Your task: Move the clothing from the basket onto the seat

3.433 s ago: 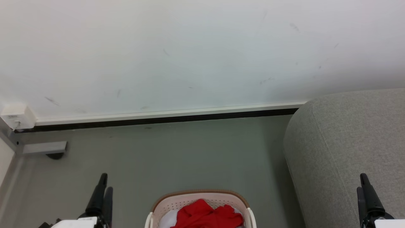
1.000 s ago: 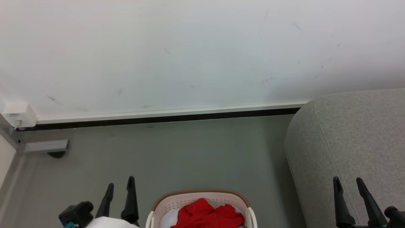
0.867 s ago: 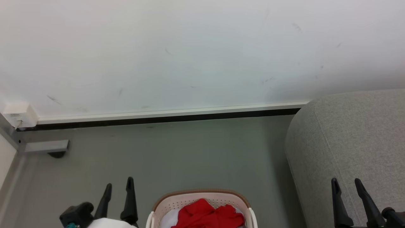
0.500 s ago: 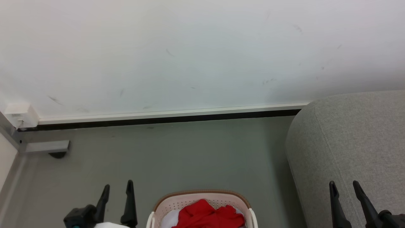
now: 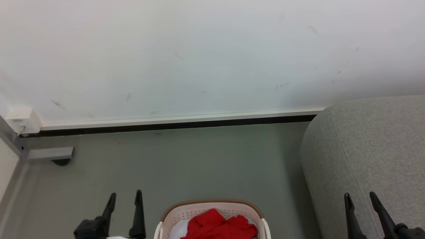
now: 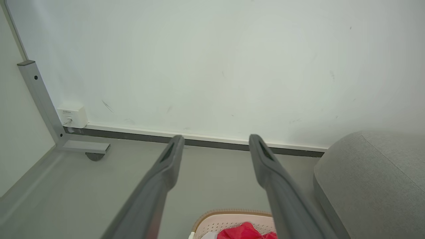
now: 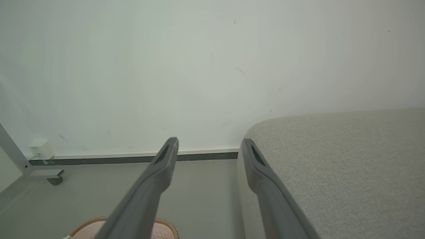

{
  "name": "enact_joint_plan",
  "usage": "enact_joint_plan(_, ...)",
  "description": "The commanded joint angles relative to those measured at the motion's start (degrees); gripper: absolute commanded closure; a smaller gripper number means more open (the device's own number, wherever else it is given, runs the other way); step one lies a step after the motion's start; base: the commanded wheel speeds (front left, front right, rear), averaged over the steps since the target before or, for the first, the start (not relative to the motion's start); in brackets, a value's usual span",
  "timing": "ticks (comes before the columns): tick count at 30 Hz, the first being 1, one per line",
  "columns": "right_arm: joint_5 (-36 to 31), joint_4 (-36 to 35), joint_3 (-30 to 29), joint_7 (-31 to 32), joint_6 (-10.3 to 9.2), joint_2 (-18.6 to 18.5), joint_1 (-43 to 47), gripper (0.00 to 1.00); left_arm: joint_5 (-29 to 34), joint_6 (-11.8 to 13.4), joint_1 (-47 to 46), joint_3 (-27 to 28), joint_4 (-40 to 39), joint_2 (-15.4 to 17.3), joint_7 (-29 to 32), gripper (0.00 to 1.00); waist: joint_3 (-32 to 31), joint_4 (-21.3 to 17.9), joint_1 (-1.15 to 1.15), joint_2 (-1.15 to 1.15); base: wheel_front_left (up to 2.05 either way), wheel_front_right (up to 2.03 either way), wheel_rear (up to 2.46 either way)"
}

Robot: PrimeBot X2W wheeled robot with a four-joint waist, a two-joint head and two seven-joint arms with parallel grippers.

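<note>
Red clothing (image 5: 219,227) lies bunched in the cream basket (image 5: 186,209) with a brown rim, at the bottom middle of the head view; some pale cloth shows under it. The basket (image 6: 229,220) and the clothing (image 6: 245,231) also show low in the left wrist view, and the basket's rim (image 7: 169,227) in the right wrist view. The grey seat (image 5: 368,152) fills the right side. My left gripper (image 5: 125,197) stands open left of the basket, holding nothing. My right gripper (image 5: 360,198) stands open over the seat's front, empty too.
A white wall with a dark baseboard (image 5: 166,125) runs behind the grey floor. A metal frame foot (image 5: 49,154) and a white wall socket (image 5: 20,120) sit at the far left. Bare floor lies between basket and wall.
Both grippers have sunk a little toward the bottom of the head view over the last second. Basket, clothing and seat stay put.
</note>
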Motion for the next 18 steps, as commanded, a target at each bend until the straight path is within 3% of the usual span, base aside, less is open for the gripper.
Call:
enact_joint_plan(1,-1.2,0.0,0.0,-0.7,-0.11,-0.5,0.7,0.0,1.6,0.3,0.5,-0.1,0.0,0.5,-0.6,0.0,0.0,0.0,0.0,0.0,0.0,0.0,0.0)
enact_joint_plan(11,-3.6,0.5,-0.2,-1.5,-0.12,-0.4,1.0,0.0,4.7,0.7,0.9,-0.6,0.5,0.5,-1.5,0.0,0.2,0.0,0.0,0.0,0.0,0.0,0.0)
enact_joint_plan(18,0.0,1.0,-1.0,-1.5,-0.12,0.2,1.0,0.0,3.5,0.4,0.9,-0.2,1.1,0.5,-1.4,0.0,0.2,-0.1,0.0,0.0,0.0,0.0,0.0)
